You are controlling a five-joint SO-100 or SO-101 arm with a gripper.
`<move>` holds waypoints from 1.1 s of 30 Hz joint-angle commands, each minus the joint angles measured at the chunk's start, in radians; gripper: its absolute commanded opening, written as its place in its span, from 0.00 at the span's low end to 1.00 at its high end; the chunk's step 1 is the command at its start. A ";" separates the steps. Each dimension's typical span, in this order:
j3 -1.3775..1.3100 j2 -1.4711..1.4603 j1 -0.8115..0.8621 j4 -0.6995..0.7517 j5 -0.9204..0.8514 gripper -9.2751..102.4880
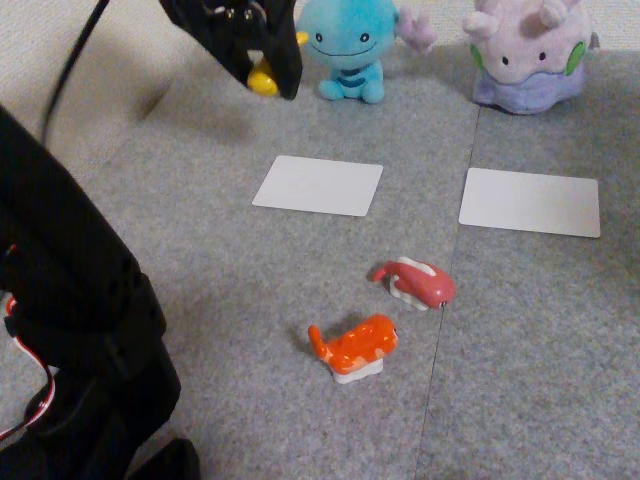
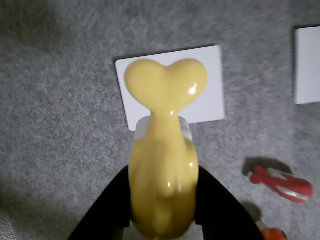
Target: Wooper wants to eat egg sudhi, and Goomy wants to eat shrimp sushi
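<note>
My gripper (image 1: 264,78) hangs high at the upper left of the fixed view, shut on the yellow egg sushi (image 1: 262,80). In the wrist view the egg sushi (image 2: 164,165) sits between my black fingers (image 2: 107,210), its forked tail pointing away over a white card (image 2: 212,95). Wooper (image 1: 350,45), the light-blue plush, stands at the back just right of my gripper. Goomy (image 1: 528,55), the lilac plush, stands at the back right. The orange shrimp sushi (image 1: 353,347) lies on the grey carpet in the middle foreground.
Two white cards lie on the carpet, one (image 1: 318,185) in front of Wooper and one (image 1: 530,202) in front of Goomy. A pink-red and white sushi toy (image 1: 418,281) lies just behind the shrimp sushi. My arm's black base (image 1: 80,340) fills the lower left.
</note>
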 commanded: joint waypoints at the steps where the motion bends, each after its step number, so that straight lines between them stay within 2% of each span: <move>1: -0.043 -0.054 -0.002 -0.034 0.006 0.12; 21: -0.041 -0.396 0.000 -0.261 -0.015 0.12; 33: -0.043 -0.436 0.037 -0.311 -0.035 0.12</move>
